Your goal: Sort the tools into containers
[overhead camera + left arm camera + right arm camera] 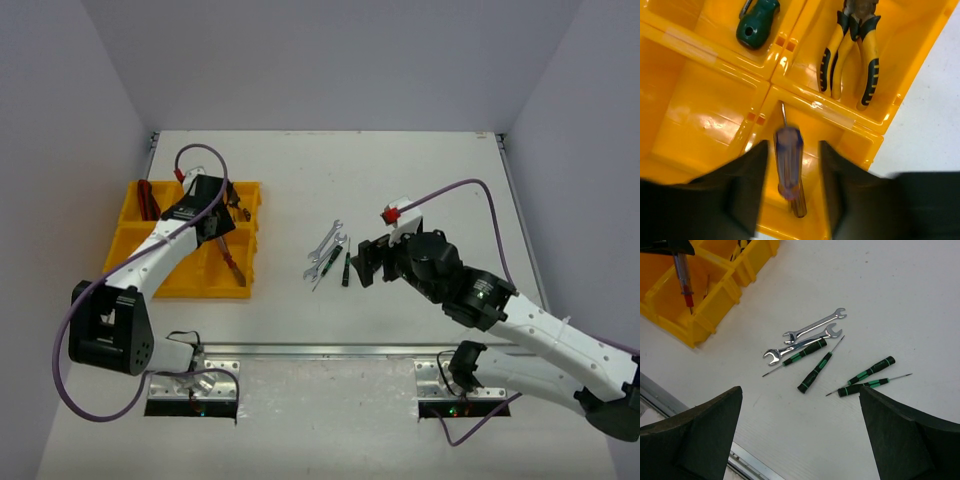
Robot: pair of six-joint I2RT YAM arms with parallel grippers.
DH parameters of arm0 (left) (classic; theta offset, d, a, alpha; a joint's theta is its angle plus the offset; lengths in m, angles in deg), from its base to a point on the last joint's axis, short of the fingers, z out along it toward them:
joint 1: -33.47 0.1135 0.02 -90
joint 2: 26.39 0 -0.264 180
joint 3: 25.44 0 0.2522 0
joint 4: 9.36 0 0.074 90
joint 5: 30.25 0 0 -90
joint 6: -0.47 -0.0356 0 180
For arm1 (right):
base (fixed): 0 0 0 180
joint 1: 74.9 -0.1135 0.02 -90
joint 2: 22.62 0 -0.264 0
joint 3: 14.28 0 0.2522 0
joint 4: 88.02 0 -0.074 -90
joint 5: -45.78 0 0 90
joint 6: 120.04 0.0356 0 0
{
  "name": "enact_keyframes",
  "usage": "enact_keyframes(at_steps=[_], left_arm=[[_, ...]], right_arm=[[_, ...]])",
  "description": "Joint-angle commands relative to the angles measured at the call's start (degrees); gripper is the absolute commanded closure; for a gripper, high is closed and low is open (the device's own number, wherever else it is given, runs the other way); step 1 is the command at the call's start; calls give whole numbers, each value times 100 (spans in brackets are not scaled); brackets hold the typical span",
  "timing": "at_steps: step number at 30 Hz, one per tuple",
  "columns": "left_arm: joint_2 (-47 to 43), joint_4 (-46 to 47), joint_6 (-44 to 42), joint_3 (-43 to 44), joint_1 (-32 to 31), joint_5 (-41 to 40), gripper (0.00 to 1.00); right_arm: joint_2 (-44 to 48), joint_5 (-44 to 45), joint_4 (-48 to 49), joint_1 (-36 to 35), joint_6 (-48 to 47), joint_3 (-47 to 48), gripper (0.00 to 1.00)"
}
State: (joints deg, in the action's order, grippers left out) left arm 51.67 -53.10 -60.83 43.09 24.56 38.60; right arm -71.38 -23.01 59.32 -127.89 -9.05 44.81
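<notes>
Left claw (792, 150) slightly parted around, not touching, blue-handled screwdriver (788, 165) over yellow tray (705, 100); right claw (800, 392) spread wide

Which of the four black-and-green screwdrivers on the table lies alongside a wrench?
The leftmost screwdriver in the right wrist view, its handle along the lower wrench; the other three lie further right.

You have the yellow tray (125, 240) at the left middle of the frame on the white bench (400, 170). The left pincer (213, 228) hangs over the tray's right-hand compartments. In its upper left compartment lie red-handled tools (148, 198), and a slim red-handled tool (234, 266) shows in the lower right one, just below that pincer. Near the frame's centre, two silver wrenches (325, 240) and green-black screwdrivers (340, 265) lie loose on the bench. Your right pincer (365, 262) sits just right of them, jaws apart.
</notes>
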Motion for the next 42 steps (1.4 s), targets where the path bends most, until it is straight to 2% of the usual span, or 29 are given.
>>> enact_keyframes(at_steps=[1, 5, 9, 13, 14, 15, 23, 27, 30, 37, 38, 42], left_arm=[[-259, 465, 48, -22, -29, 529, 39], [-701, 317, 30, 201, -194, 618, 26], [-1393, -89, -61, 519, -269, 597, 18], [-2188, -446, -279, 658, -270, 523, 9], [-2405, -555, -321, 665, -277, 509, 2], [-2532, -614, -419, 652, -273, 521, 0], [-4060, -630, -788, -390, -288, 764, 0], [-4441, -477, -835, -552, -332, 840, 0], [-4651, -207, -760, -837, -341, 785, 0], [-4668, -166, -734, -889, -435, 822, 0], [-4685, -158, -734, -897, -470, 789, 0], [-4685, -154, -725, -907, -501, 787, 0]], right_arm=[[-266, 90, 136, 56, 133, 54, 1], [-876, 53, -169, 412, 706, 219, 1], [-1669, -560, -555, 1055, 1379, 414, 1], [-2245, 33, -803, 1098, 1948, 550, 1], [-2388, 191, -872, 1098, 2038, 584, 1], [-2469, 369, -962, 1103, 2183, 627, 1], [-3502, 1108, -1195, 1177, 3102, 759, 3], [-3952, 1096, -1193, 1364, 3362, 1004, 20], [-4446, 1141, -1187, 1480, 3387, 1289, 40], [-5001, 1148, -1186, 1703, 3603, 1515, 42], [-5037, 1140, -1194, 1730, 3706, 1473, 47], [-5134, 1119, -1171, 1748, 3893, 1372, 51]])
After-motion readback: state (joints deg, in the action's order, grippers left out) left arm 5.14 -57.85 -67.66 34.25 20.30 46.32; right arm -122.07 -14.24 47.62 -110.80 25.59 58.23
